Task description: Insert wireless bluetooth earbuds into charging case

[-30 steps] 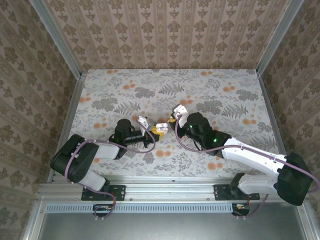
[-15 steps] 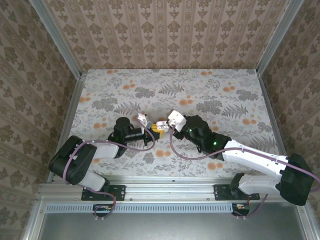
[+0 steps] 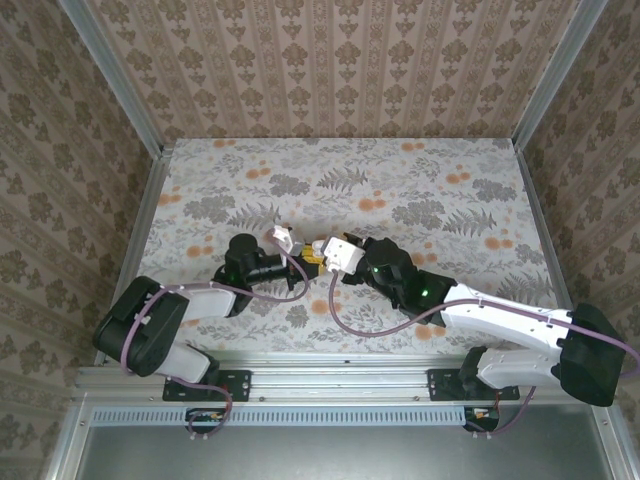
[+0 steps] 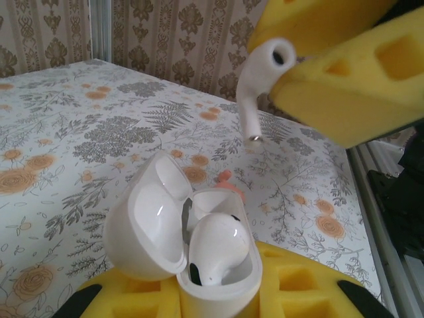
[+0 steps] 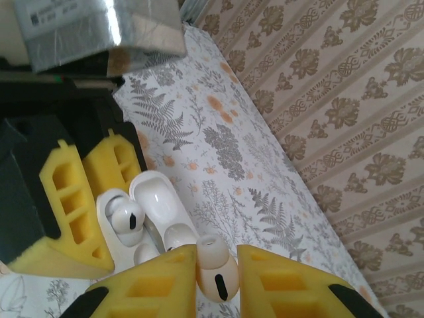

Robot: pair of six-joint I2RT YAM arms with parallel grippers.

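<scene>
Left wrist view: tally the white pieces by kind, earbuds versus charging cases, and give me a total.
White charging case: 1, lid open, gripped in the left hand.
White earbuds: 2, one seated earbud in that case, one held earbud pinched by the right hand.
Total: 3.

Left arm: bulky black shoulder housing, pale grey link, black wrist. Right arm: same build, white links, a green light on the black wrist. Looped along each, a purplish cable. Bolted below to black base plates. On left gripper and right gripper, yellow foam pads with rectangular holes.
</scene>
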